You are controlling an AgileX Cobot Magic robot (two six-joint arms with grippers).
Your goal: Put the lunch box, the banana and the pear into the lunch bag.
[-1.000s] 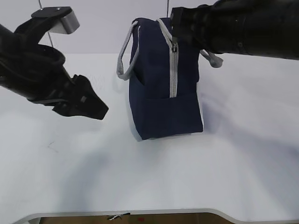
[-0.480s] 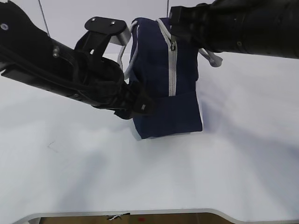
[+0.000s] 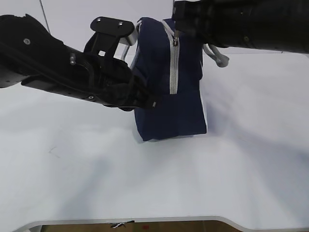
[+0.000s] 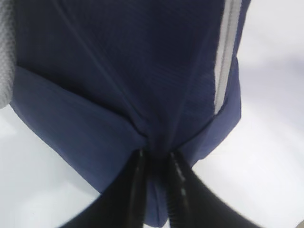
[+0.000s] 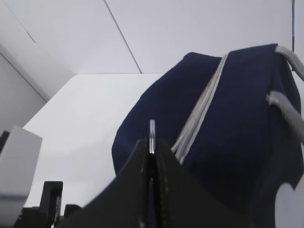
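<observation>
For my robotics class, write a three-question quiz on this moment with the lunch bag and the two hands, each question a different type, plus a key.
1. True or false: the left hand pinches the lunch bag fabric.
2. What does the right hand grip? A) grey strap B) ring pull C) banana
3. Fill in: the bag's grey zipper looks ____.

Key: 1 true; 2 B; 3 closed.

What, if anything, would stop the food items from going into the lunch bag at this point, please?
The lunch bag itself: its grey zipper looks closed along the visible side. The right gripper pinches the ring pull; the left gripper pinches the fabric.
</observation>
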